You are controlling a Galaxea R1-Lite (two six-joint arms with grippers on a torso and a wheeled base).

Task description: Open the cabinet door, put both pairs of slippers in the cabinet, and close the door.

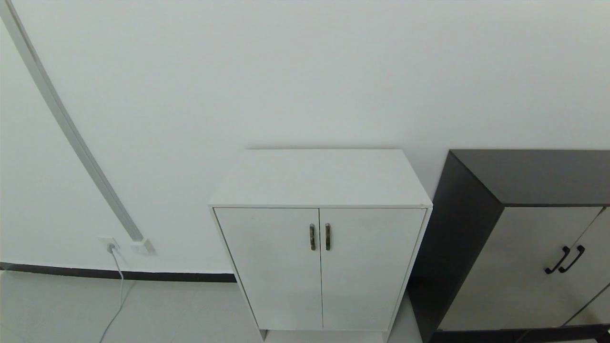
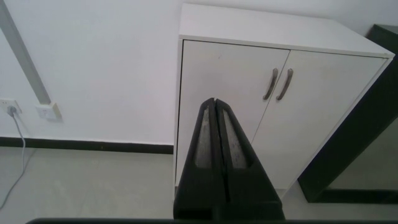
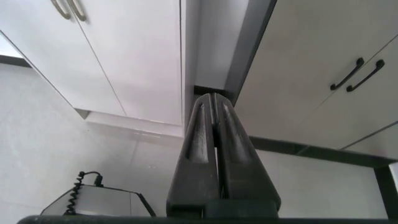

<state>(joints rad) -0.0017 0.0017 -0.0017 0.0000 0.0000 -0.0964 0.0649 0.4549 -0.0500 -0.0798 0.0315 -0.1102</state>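
A white cabinet (image 1: pixel 320 190) stands against the wall with both doors closed; two grey handles (image 1: pixel 320 237) sit side by side at the middle seam. In the left wrist view my left gripper (image 2: pixel 215 102) is shut and empty, held in front of the cabinet (image 2: pixel 273 74), short of its left door. My right gripper (image 3: pixel 214 98) is shut and empty too, low down before the gap between the white cabinet (image 3: pixel 112 56) and the dark one.
A dark cabinet (image 1: pixel 519 228) with grey doors and black handles (image 1: pixel 565 259) stands close to the right of the white one. A wall socket (image 1: pixel 110 245) with a grey cable is at the left, near a slanted grey conduit (image 1: pixel 66 124). Pale floor lies in front.
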